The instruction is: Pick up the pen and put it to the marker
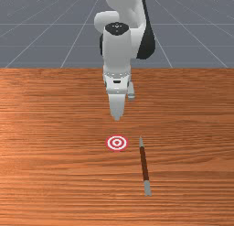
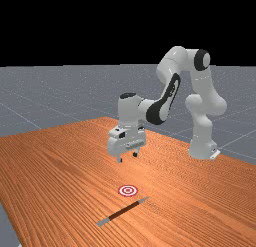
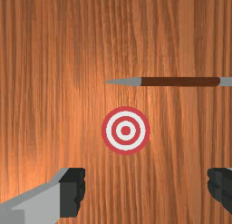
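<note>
Aloft, tool spread wide, pen lying near marker

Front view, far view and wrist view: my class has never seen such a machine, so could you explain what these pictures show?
The machine is one simulated robot arm, white and grey, ending in a gripper with two fingers. The front view faces it across the table; the far view stands farther off; the wrist view looks down from the hand. On the wood lie a pen, brown with a pointed grey tip and a grey blunt end, and a flat marker of red and white rings. They lie apart. Nothing is held: the fingers stand open above the table.
</note>
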Robot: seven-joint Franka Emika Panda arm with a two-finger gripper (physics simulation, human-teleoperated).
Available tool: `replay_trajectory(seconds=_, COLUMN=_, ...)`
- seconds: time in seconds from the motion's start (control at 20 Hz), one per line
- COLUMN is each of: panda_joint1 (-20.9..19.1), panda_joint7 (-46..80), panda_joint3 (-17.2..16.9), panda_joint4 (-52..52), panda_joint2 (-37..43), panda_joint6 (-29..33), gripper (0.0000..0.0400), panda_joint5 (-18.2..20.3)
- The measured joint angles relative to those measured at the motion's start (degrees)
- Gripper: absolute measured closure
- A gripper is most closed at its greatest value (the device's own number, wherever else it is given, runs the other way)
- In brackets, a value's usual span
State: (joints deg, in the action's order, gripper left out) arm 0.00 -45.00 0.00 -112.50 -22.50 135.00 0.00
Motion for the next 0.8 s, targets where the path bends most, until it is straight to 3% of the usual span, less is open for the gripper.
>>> replay_trajectory(seconds=0.05, panda_joint1=0.0, panda_joint7=0.0, panda_joint3=0.0, panda_joint4=0.0, panda_joint2=0.0, panda_joint6=0.0, gripper=0.0151, panda_joint5=0.0)
replay_trajectory(seconds=0.1, panda_joint1=0.2, panda_joint7=1.0, panda_joint3=-0.2, panda_joint4=0.2, panda_joint2=-0.1, panda_joint6=-0.3, gripper=0.0092, panda_joint5=0.0)
replay_trajectory(seconds=0.2, panda_joint1=0.3, panda_joint7=2.1, panda_joint3=-0.4, panda_joint4=0.4, panda_joint2=-0.2, panda_joint6=-0.7, gripper=0.0034, panda_joint5=0.1)
replay_trajectory(seconds=0.25, panda_joint1=2.2, panda_joint7=12.7, panda_joint3=-3.1, panda_joint4=1.5, panda_joint2=-0.1, panda_joint6=-3.4, gripper=0.0176, panda_joint5=-1.3)
replay_trajectory(seconds=0.3, panda_joint1=3.7, panda_joint7=23.3, panda_joint3=-5.6, panda_joint4=3.1, panda_joint2=-0.3, panda_joint6=-6.4, gripper=0.0263, panda_joint5=-2.2)
replay_trajectory(seconds=0.4, panda_joint1=6.6, panda_joint7=44.8, panda_joint3=-10.0, panda_joint4=7.1, panda_joint2=-1.8, panda_joint6=-12.7, gripper=0.0349, panda_joint5=-2.5)
replay_trajectory(seconds=0.55, panda_joint1=9.7, panda_joint7=70.6, panda_joint3=-14.1, panda_joint4=13.7, panda_joint2=-5.5, panda_joint6=-22.3, gripper=0.0388, panda_joint5=0.0)
replay_trajectory(seconds=0.8, panda_joint1=10.2, panda_joint7=78.3, panda_joint3=-15.1, panda_joint4=16.6, panda_joint2=-7.3, panda_joint6=-26.9, gripper=0.0399, panda_joint5=1.6)
